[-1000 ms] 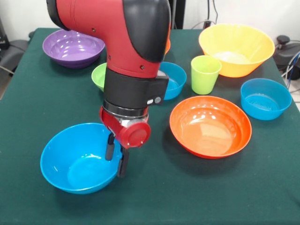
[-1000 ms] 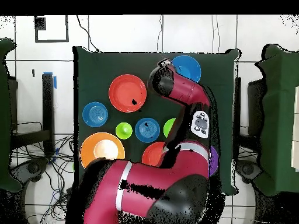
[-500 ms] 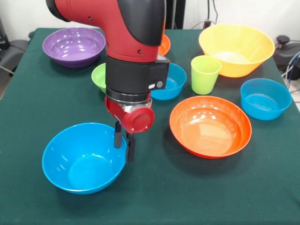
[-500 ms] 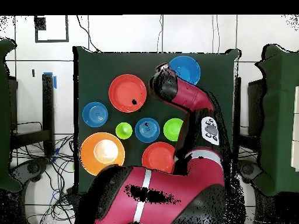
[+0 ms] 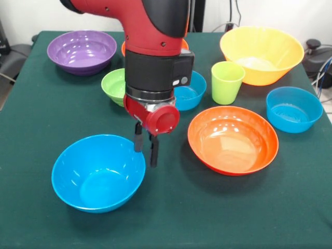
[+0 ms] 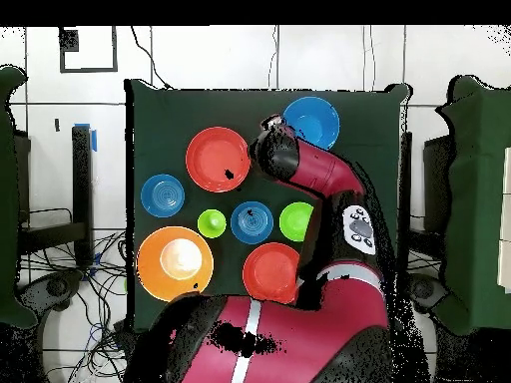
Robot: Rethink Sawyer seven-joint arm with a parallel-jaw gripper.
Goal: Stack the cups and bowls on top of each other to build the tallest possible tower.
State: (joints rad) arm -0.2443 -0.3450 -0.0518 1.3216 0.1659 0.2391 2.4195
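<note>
My gripper [image 5: 146, 150] hangs at the right rim of a big blue bowl [image 5: 98, 171], wide open above that rim and not holding it. The bowl rests low on the green table; from above it shows as the blue bowl [image 6: 311, 122] beside the arm's wrist. A lime-green cup [image 5: 226, 82] stands upright at the back, also seen as the cup [image 6: 211, 222]. A wide red-orange bowl [image 5: 232, 139] lies right of the gripper. No bowl sits inside another.
A purple bowl [image 5: 81, 51] is at the back left, with a small green bowl [image 5: 116, 85] and a blue bowl [image 5: 189, 89] behind the arm. A big yellow-orange bowl [image 5: 262, 54] and another blue bowl [image 5: 293, 109] sit at the right. A second red-orange bowl [image 6: 270, 271] shows from above.
The gripper has moved right in the front view, and the big blue bowl has slid right with it. The other bowls and the cup have stayed put.
</note>
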